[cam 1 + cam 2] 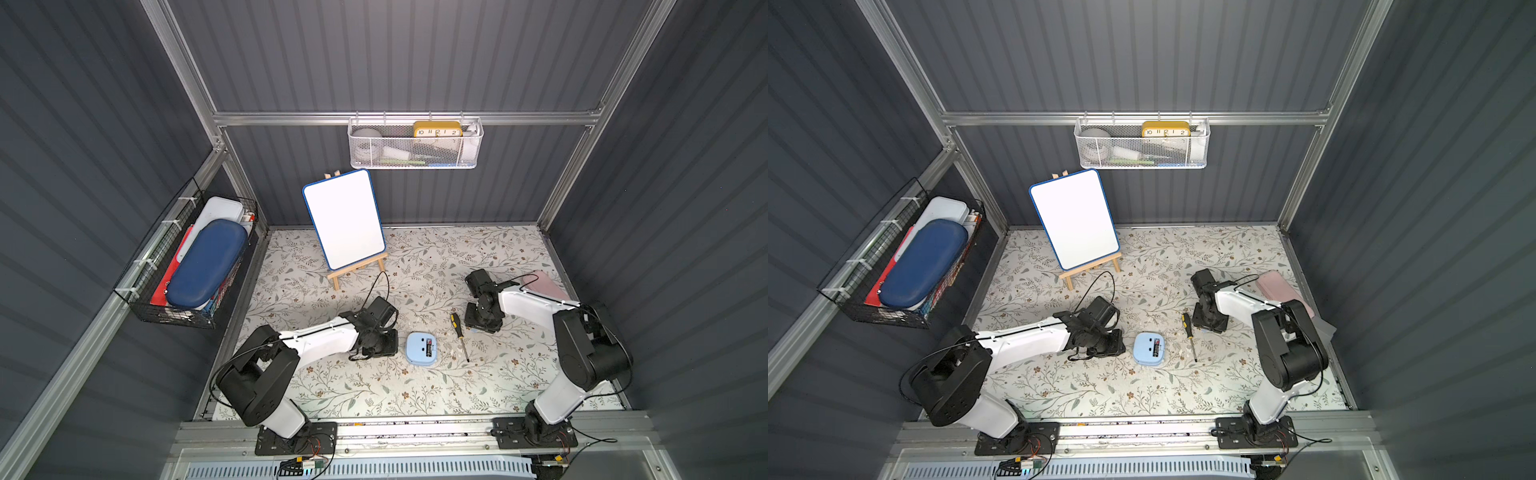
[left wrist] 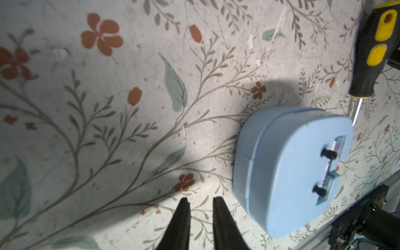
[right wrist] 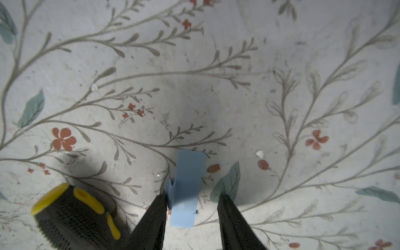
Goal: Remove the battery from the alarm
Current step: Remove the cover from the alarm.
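The light-blue alarm (image 1: 421, 348) (image 1: 1148, 349) lies face down on the floral table, its back slot uncovered. The dark battery (image 1: 429, 347) (image 1: 1157, 347) sits in that slot. In the left wrist view the alarm (image 2: 292, 168) shows two black knobs by the slot. My left gripper (image 2: 200, 200) (image 1: 376, 343) points down just left of the alarm, slightly open and empty. My right gripper (image 3: 193, 196) (image 1: 482, 326) is open, right of the screwdriver. A small light-blue plastic cover (image 3: 186, 188) lies between its fingers, against one and apart from the other.
A black-and-yellow screwdriver (image 1: 459, 332) (image 3: 75, 216) lies between the alarm and my right gripper. A whiteboard on an easel (image 1: 343, 220) stands at the back. A white wall basket (image 1: 415, 158) holds a yellow clock. A black wire basket (image 1: 166, 316) hangs left; a pink case (image 1: 544, 284) lies right.
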